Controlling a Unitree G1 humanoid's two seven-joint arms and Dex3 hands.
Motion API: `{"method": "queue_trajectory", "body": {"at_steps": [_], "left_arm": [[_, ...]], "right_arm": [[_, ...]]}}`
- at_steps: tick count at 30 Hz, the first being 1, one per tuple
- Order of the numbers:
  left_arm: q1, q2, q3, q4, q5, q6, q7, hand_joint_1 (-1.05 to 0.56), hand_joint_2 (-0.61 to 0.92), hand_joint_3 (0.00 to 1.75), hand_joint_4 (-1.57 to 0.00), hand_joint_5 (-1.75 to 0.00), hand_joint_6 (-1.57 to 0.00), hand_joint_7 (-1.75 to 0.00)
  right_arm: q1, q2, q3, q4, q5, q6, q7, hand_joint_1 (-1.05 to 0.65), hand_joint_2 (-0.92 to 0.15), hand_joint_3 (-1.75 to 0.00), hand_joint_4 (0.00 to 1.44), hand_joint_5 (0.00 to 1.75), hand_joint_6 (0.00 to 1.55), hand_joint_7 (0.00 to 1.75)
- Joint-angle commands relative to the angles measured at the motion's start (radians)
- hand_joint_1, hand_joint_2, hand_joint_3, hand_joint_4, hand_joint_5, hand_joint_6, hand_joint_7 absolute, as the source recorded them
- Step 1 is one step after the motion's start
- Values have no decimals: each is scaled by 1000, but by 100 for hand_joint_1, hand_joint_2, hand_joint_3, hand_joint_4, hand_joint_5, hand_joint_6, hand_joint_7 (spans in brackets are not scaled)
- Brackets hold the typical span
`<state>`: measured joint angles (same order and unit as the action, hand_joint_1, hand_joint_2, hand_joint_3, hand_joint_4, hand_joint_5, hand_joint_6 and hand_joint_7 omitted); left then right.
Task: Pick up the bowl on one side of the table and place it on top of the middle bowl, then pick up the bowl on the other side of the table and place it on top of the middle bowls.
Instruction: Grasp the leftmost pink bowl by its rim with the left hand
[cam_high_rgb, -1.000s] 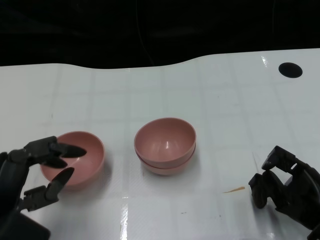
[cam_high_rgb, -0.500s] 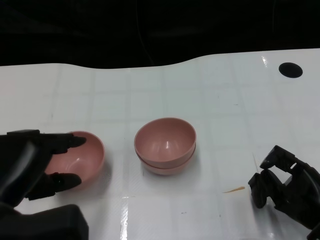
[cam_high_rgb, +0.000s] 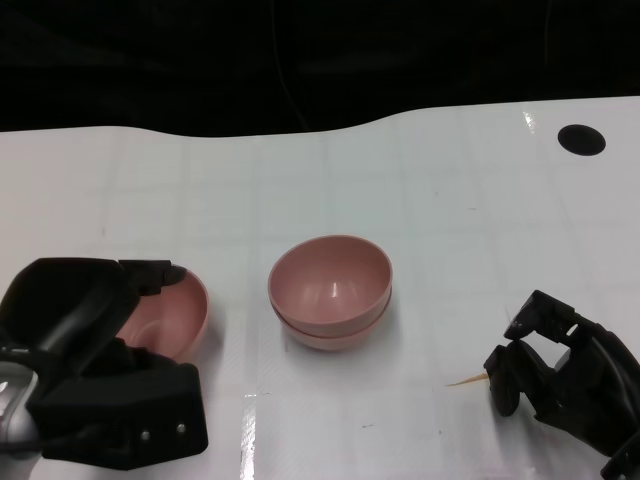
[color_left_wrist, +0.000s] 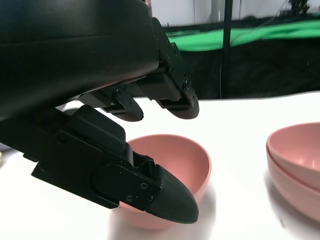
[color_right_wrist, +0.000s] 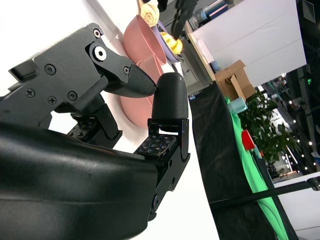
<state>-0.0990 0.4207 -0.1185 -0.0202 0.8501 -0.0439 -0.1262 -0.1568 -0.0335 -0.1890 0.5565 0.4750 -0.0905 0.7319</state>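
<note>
Two pink bowls (cam_high_rgb: 330, 290) sit nested at the middle of the white table, also seen in the left wrist view (color_left_wrist: 300, 160). A single pink bowl (cam_high_rgb: 187, 310) stands to their left, its near half hidden under my left hand (cam_high_rgb: 75, 320). In the left wrist view that bowl (color_left_wrist: 175, 160) lies between my spread fingers (color_left_wrist: 177, 100) above its rim and the thumb in front of its outer wall, with a gap still showing. My right hand (cam_high_rgb: 560, 375) hovers over the table's lower right, fingers curled in on nothing.
A round black hole (cam_high_rgb: 580, 139) marks the table's far right. A thin tan streak (cam_high_rgb: 465, 381) lies just left of my right hand. The table's back edge (cam_high_rgb: 300, 130) meets dark space. Green cloth (color_left_wrist: 240, 37) and a pole stand beyond the table.
My left hand has moved forward and lowered over the left bowl, now covering its near side. The right hand has shifted slightly to the left.
</note>
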Motion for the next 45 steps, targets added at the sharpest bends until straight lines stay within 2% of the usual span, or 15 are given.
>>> {"method": "queue_trajectory", "body": {"at_steps": [1,5,12,29,32,35,36,37,38,40,41,42,43,44,45], "left_arm": [[-27,4,-24,67,-18,1,33,-105,92,9,-61,0,-64,0],[-62,-7,-63,185,-28,1,77,-105,92,12,-59,0,-63,0],[-104,-11,-109,302,-47,15,111,-105,92,14,-58,0,-61,0],[-153,-20,-167,470,-110,-43,193,-93,92,18,-61,-1,-64,-1],[-173,-23,-178,518,-121,-69,218,-83,92,17,-64,-2,-67,-2],[-186,-34,-177,567,-147,-108,250,-53,92,17,-74,-6,-75,-5],[-189,-40,-173,582,-159,-120,263,-38,92,21,-83,-8,-83,-6],[-191,-50,-170,605,-174,-140,286,-30,92,23,-87,-8,-88,-6],[-194,-61,-165,629,-192,-160,308,-15,92,32,-100,-25,-102,-12],[-198,-73,-160,662,-221,-187,334,-4,92,43,-83,-110,-118,-22],[-200,-76,-159,673,-231,-196,341,-2,92,47,-80,-131,-114,-42],[-201,-76,-160,682,-236,-207,352,-2,92,49,-78,-142,-106,-62],[-202,-77,-160,691,-243,-220,363,-2,91,53,-75,-158,-94,-97],[-203,-77,-161,698,-247,-230,371,-3,89,60,-75,-168,-77,-141],[-204,-78,-160,706,-254,-242,379,-3,88,63,-75,-171,-70,-157]], "right_arm": [[2,0,-10,-14,1,-6,-7,-8,-50,-114,92,173,88,140],[-4,4,-13,-11,4,4,-8,-9,-52,-109,93,171,89,139],[1,5,-12,-18,-4,0,-11,-8,-51,-112,95,169,90,138],[6,6,-8,-21,-14,-2,-5,-8,-53,-108,93,171,88,138],[7,8,-8,-25,-13,-1,-7,-7,-53,-110,94,171,88,137],[9,11,-7,-29,-14,-4,-7,-8,-52,-111,94,170,88,137],[10,12,-7,-29,-12,-3,-6,-8,-52,-111,95,170,89,137],[10,12,-7,-29,-12,-2,-5,-8,-52,-112,95,169,89,137],[12,11,-7,-32,-13,0,-5,-9,-51,-112,95,169,89,136],[15,9,-6,-36,-12,6,-5,-8,-51,-112,94,169,89,136],[15,9,-6,-37,-12,8,-5,-8,-51,-112,94,169,89,136],[16,9,-6,-38,-12,7,-5,-8,-52,-111,94,169,89,135],[16,9,-5,-38,-14,5,-7,-8,-52,-111,94,169,89,135],[16,10,-4,-38,-16,3,-9,-7,-52,-111,94,169,89,135],[16,9,-4,-39,-16,7,-10,-7,-52,-111,94,169,89,135]]}}
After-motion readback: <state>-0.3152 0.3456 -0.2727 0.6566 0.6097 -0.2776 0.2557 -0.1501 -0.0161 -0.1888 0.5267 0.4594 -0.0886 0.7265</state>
